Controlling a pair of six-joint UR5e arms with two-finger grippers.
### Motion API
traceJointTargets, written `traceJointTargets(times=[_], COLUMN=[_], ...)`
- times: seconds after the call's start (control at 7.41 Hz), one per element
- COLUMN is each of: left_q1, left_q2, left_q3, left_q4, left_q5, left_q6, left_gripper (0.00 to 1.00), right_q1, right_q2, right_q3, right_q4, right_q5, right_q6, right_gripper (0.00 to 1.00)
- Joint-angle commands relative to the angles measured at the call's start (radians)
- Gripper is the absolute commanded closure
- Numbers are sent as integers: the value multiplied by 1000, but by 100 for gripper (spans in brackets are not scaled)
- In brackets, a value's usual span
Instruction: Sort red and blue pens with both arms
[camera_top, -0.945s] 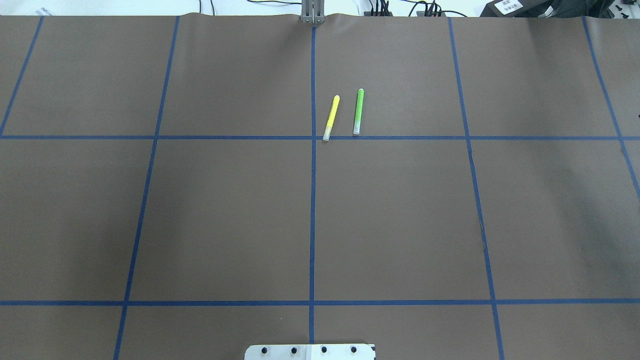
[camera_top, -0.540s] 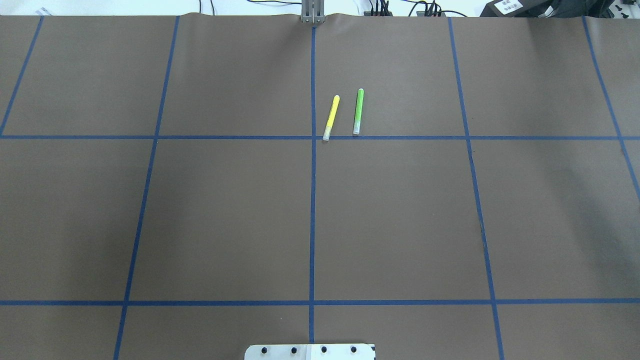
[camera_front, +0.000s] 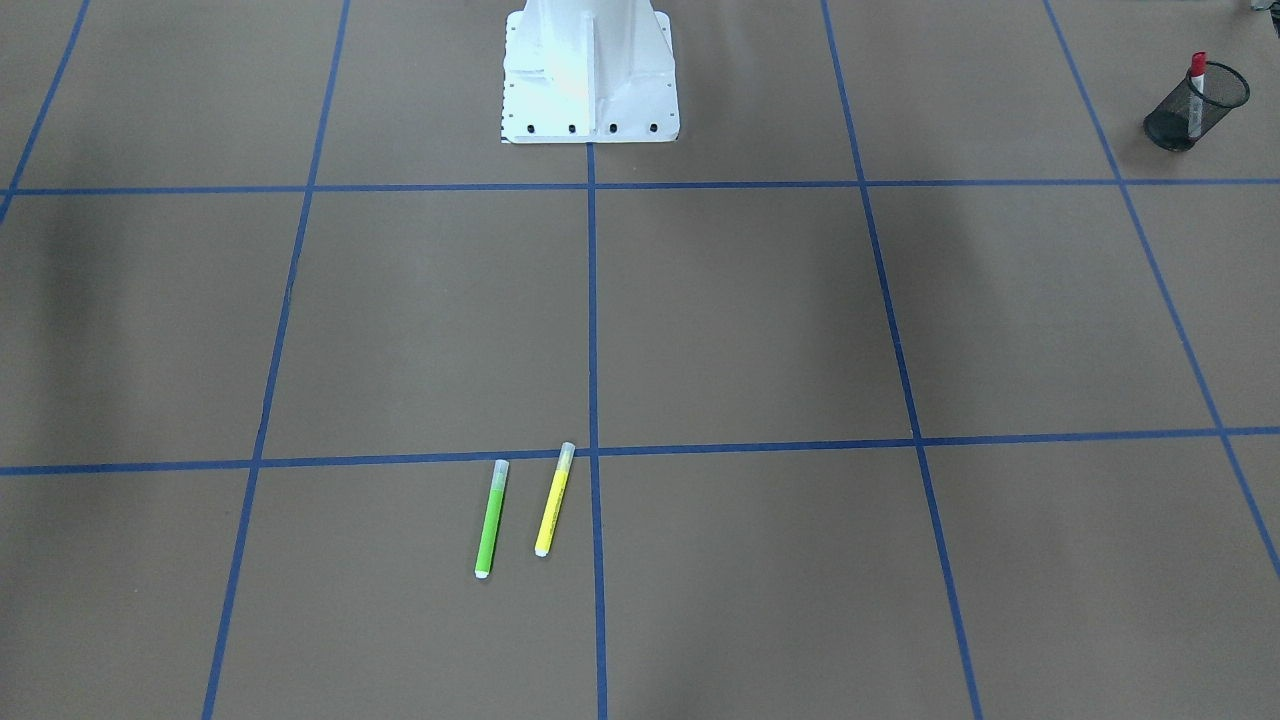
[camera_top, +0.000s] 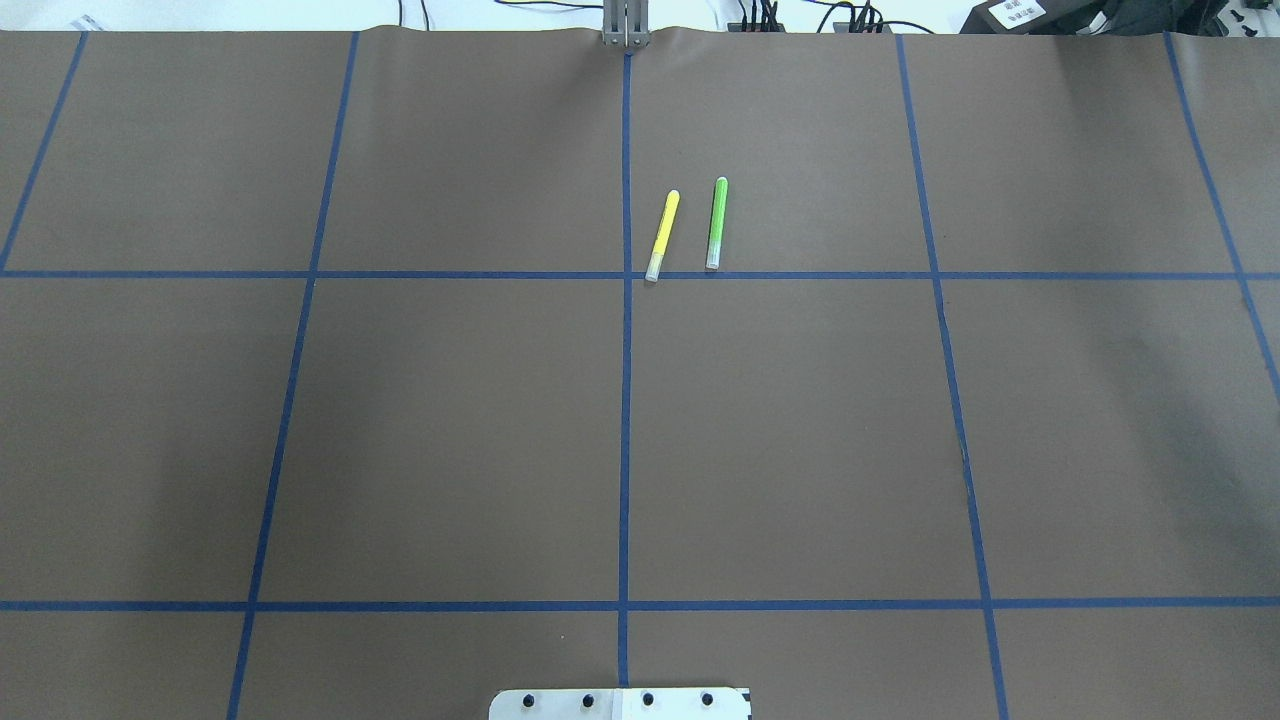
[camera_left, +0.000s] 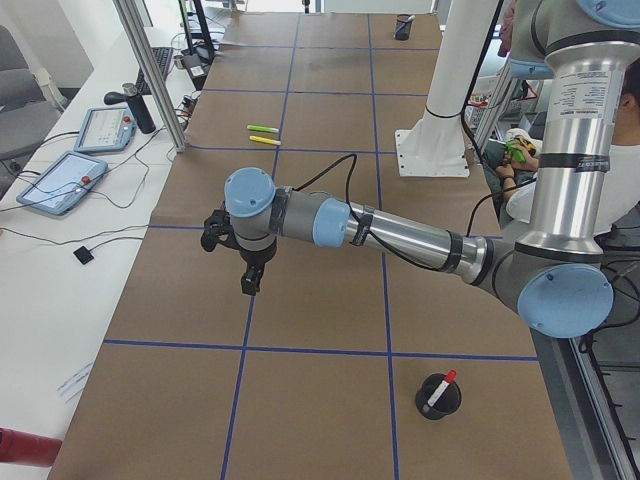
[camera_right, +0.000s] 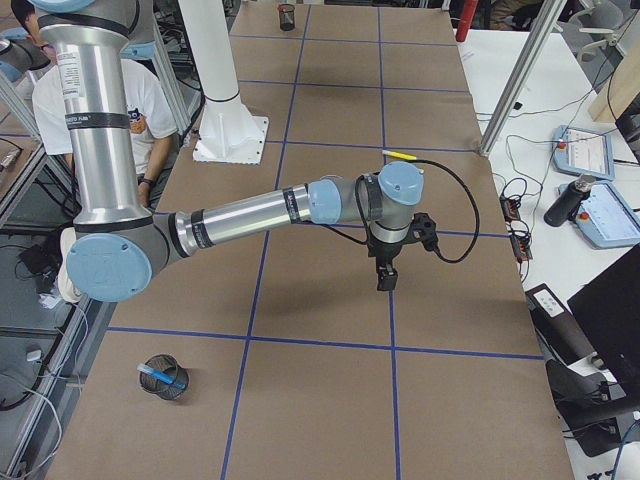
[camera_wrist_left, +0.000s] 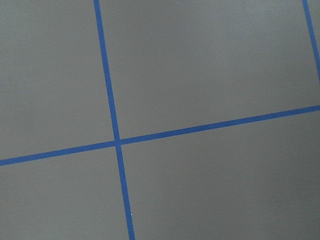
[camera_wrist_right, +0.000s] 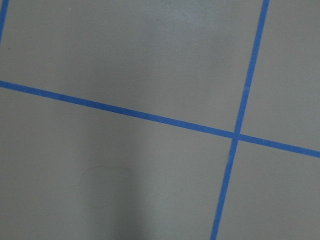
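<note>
The red pen (camera_front: 1196, 85) stands in a black mesh cup (camera_front: 1172, 123) at the table corner on my left side, and it also shows in the exterior left view as the red pen (camera_left: 440, 388). The blue pen (camera_right: 158, 375) lies in a second black mesh cup (camera_right: 164, 384) on my right side. My left gripper (camera_left: 250, 283) hangs above bare table, seen only from the left end. My right gripper (camera_right: 385, 278) hangs likewise, seen only from the right end. I cannot tell whether either is open or shut. Both wrist views show only brown table and blue tape.
A green pen (camera_top: 716, 223) and a yellow pen (camera_top: 662, 235) lie side by side at the far middle of the table. The white pedestal base (camera_front: 590, 70) stands at the near edge. A seated person (camera_right: 95, 130) is behind the robot. Tablets (camera_left: 62, 180) lie beyond the far edge.
</note>
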Motion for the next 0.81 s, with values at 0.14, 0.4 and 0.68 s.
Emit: traceJointTargets(times=[0.14,0.4,0.68], left_q1=[-1,-1,-5], left_q2=[54,71,117], left_q3=[-61,-63,-101], left_q4=[-7,-9,-15], left_q5=[2,5,8], left_q6=[6,7,7], left_gripper=[0,0,0], right_q1=[46,59,56], right_q2=[-28,-50,-47], right_q3=[62,100,90], right_q4=[7,12,12], right_q5=[60,48,27], right_q6=[0,-6,-8], right_gripper=[0,0,0])
